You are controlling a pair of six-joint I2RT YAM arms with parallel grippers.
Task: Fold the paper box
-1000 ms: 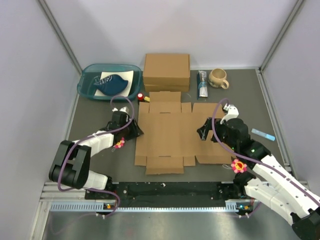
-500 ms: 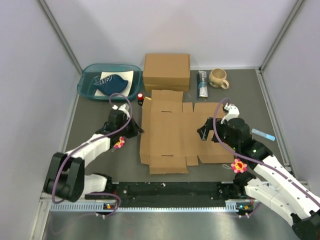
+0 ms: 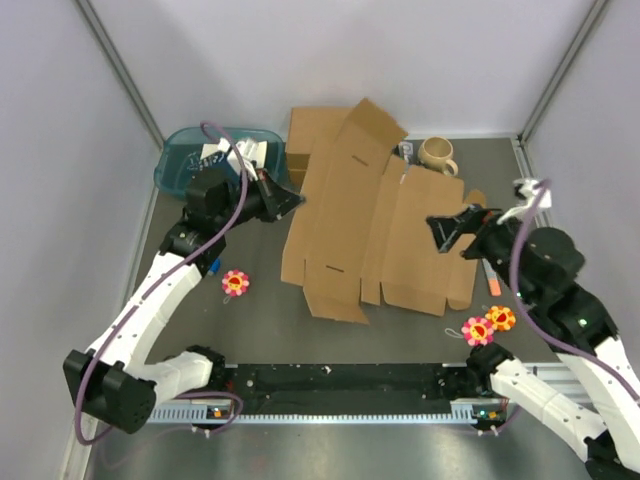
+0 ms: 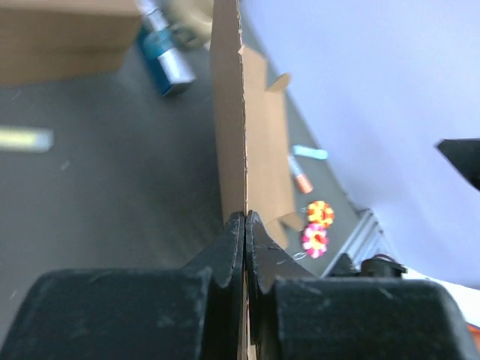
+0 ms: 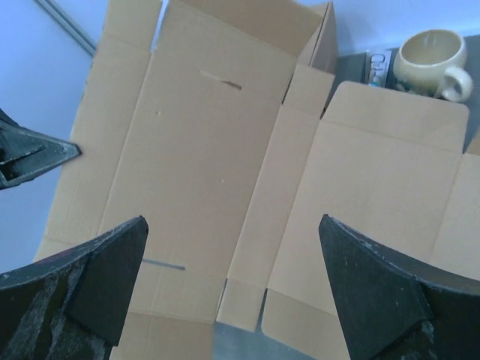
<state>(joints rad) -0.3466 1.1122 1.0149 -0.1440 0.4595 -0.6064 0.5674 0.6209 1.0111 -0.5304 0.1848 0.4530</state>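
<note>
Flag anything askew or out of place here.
The brown die-cut cardboard mailer sits askew: its left edge, pinched in the shut left gripper, is tilted up, and its far flap leans over the thicker closed cardboard box. The right gripper is open, not gripping it.

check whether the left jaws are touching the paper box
Touching. The left wrist view shows the left jaws pinched shut on the edge of the paper box, no gap on either side.

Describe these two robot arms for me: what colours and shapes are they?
Both the left arm and right arm have white shells with black joints, and a purple cable loops along each. The left pincer and right pincer are black, with wedge-shaped fingers.
</note>
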